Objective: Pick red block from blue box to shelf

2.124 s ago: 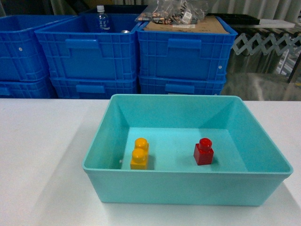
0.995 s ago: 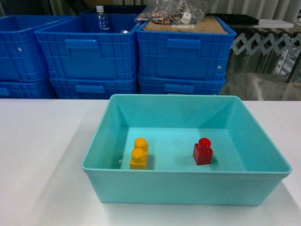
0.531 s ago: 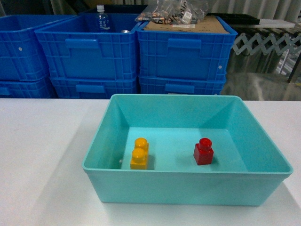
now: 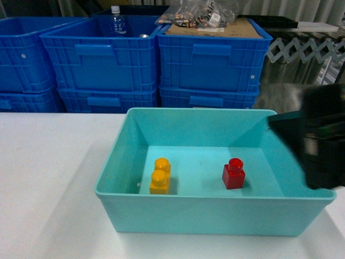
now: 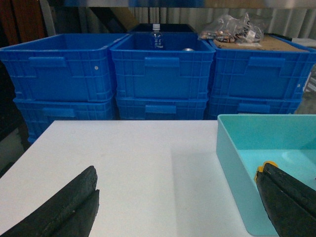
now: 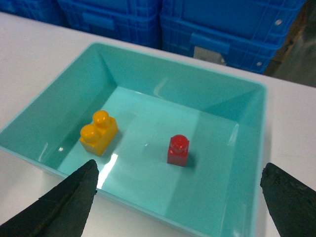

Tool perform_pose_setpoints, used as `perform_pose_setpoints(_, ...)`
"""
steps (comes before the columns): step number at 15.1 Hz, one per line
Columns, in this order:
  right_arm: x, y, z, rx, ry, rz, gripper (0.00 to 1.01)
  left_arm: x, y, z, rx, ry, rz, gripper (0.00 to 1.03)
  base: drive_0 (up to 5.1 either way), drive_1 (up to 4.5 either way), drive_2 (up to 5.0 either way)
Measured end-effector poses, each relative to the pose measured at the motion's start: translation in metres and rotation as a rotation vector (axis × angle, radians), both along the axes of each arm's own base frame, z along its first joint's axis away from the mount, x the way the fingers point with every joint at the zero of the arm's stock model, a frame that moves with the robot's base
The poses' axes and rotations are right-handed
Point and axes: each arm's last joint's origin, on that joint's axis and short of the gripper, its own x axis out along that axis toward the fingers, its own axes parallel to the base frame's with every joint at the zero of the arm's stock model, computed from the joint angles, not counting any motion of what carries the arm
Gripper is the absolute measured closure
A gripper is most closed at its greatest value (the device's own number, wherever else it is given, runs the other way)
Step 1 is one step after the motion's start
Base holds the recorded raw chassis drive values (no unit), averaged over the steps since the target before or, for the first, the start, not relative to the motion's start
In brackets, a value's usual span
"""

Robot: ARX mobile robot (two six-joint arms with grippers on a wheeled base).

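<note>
Right arm [image 4: 318, 143] a dark blur cut off at the head view's right edge, hiding the blue box [image 4: 161, 210] far-right rim, yellow brick [image 5: 264, 167] mostly hidden behind a left fingertip

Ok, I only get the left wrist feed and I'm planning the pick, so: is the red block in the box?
Observer: Yes. The red block stands stud-up on the floor of the box, right of centre in the head view.
Operator: Is it touching anything?
Observer: No. The yellow brick sits to its left with bare floor between them, and the block is clear of the walls.
Operator: Where is the right gripper?
Observer: The right gripper is open and empty above the box's near right side. In its wrist view the block lies between the fingers.
</note>
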Motion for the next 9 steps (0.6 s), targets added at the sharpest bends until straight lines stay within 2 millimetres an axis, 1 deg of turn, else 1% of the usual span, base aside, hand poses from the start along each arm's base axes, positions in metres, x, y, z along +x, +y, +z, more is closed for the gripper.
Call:
perform_pose_setpoints(2, 0.026, 0.018, -0.008, -0.037, 0.074, 0.002, 0.03, 0.000, 0.000, 0.000, 0.000, 0.000, 0.000, 0.05, 0.0, 0.00, 0.0)
perform_pose_setpoints(4, 0.050, 0.031, -0.018, -0.063, 0.162, -0.015, 0.03, 0.000, 0.000, 0.000, 0.000, 0.000, 0.000, 0.05, 0.0, 0.00, 0.0)
perform_pose_setpoints(7, 0.074, 0.049, -0.032, -0.100, 0.257, -0.045, 0.03, 0.000, 0.000, 0.000, 0.000, 0.000, 0.000, 0.05, 0.0, 0.00, 0.0)
perform_pose_setpoints(8, 0.090, 0.057, -0.043, -0.115, 0.309, -0.085, 0.03, 0.000, 0.000, 0.000, 0.000, 0.000, 0.000, 0.05, 0.0, 0.00, 0.0)
perform_pose_setpoints(9, 0.114, 0.067, -0.063, -0.124, 0.378, -0.151, 0.03, 0.000, 0.000, 0.000, 0.000, 0.000, 0.000, 0.05, 0.0, 0.00, 0.0)
